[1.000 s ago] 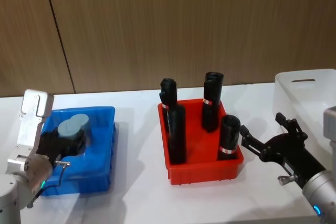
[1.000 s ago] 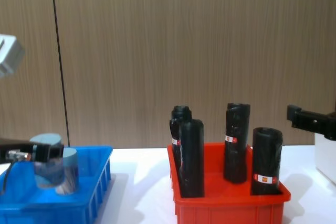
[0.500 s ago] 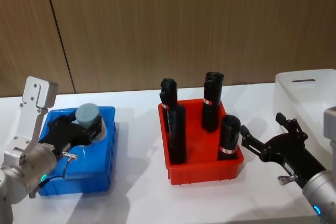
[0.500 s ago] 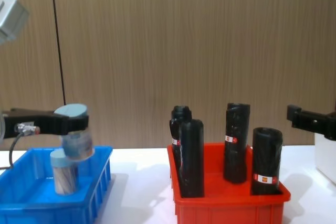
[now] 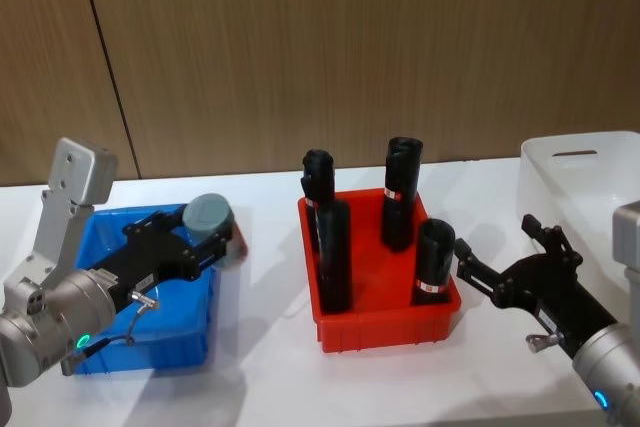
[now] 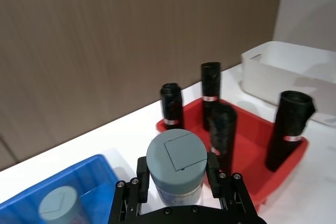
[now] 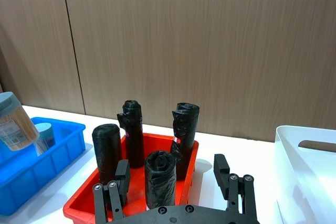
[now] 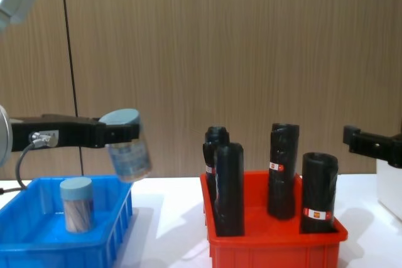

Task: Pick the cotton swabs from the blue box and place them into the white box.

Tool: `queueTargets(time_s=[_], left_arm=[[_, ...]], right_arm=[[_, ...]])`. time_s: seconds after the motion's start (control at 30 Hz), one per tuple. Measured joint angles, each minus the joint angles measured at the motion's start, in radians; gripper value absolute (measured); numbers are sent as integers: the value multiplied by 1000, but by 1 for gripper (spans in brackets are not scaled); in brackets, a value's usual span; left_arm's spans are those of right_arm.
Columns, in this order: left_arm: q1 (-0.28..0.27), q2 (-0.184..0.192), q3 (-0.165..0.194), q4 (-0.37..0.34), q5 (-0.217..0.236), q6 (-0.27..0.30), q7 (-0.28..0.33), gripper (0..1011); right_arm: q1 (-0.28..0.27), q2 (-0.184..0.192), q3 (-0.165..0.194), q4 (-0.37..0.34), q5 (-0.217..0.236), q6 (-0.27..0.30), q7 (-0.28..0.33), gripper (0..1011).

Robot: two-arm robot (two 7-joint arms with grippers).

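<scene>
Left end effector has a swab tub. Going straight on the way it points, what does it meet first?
Likely the nearest black roll in the red bin. The left end effector, shut on the held cotton swabs, points at it near its top height, though depth is unclear.

The held tub (image 8: 127,149) is clear, faintly glossy plastic with a matt blue-grey lid (image 8: 119,117); the second tub (image 8: 76,208) looks the same. The blue box (image 5: 170,352) is smooth moulded plastic with ribbed sides and a soft sheen. The red bin (image 5: 390,327) is shinier plastic. The rolls (image 8: 229,186) look like black plastic film, crinkled at their tops, with papery labels (image 8: 316,213). The white box (image 5: 600,162) is plain, smooth plastic. The left tool (image 5: 200,235) and right tool (image 5: 497,245) are matt black. The worktop (image 5: 270,377) is smooth white; the wall (image 5: 300,47) is matt wood grain.
</scene>
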Motion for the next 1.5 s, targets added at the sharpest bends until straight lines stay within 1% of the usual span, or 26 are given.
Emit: queueTargets(time_s=[0.1,0.13,0.17,0.2,0.33,0.37,0.47,0.57,0.6,0.77,0.9,0.97,1.03,1.1,1.23,1.5], left_arm=[[-3,4,1,-3,-3,0,-46,654],[-5,6,2,-4,-4,0,-72,654],[-5,6,2,-4,-4,0,-72,654],[-8,7,3,-4,-5,0,-96,654],[-15,10,7,-4,-6,1,-158,654],[-19,11,9,-4,-6,2,-185,654],[-24,12,12,-2,-6,3,-220,654],[-35,12,17,4,-5,5,-283,654],[-35,12,17,4,-5,5,-283,654],[-59,11,25,21,-2,8,-384,654],[-72,9,29,32,1,10,-437,654],[-87,6,34,43,5,12,-479,654],[-89,5,35,45,6,12,-487,654],[-101,3,39,54,11,13,-513,654],[-112,1,42,63,16,13,-530,654],[-132,-4,46,82,20,7,-540,654]], right_arm=[[0,0,0,0,0,0,0,1002],[0,0,0,0,0,0,0,1002],[0,0,0,0,0,0,0,1001],[0,0,0,0,0,0,0,1002],[0,0,0,0,0,0,0,1002],[0,0,0,0,0,0,0,1002],[0,0,0,0,0,0,0,1002],[0,0,0,0,0,0,0,1002],[0,0,0,0,0,0,0,1001],[0,0,0,0,0,0,0,1002],[0,0,0,0,0,0,0,1002],[0,0,0,0,0,0,0,1002],[0,0,0,0,0,0,0,1002],[0,0,0,0,0,0,0,1002],[0,0,0,0,0,0,0,1002],[0,0,0,0,0,0,0,1002]])
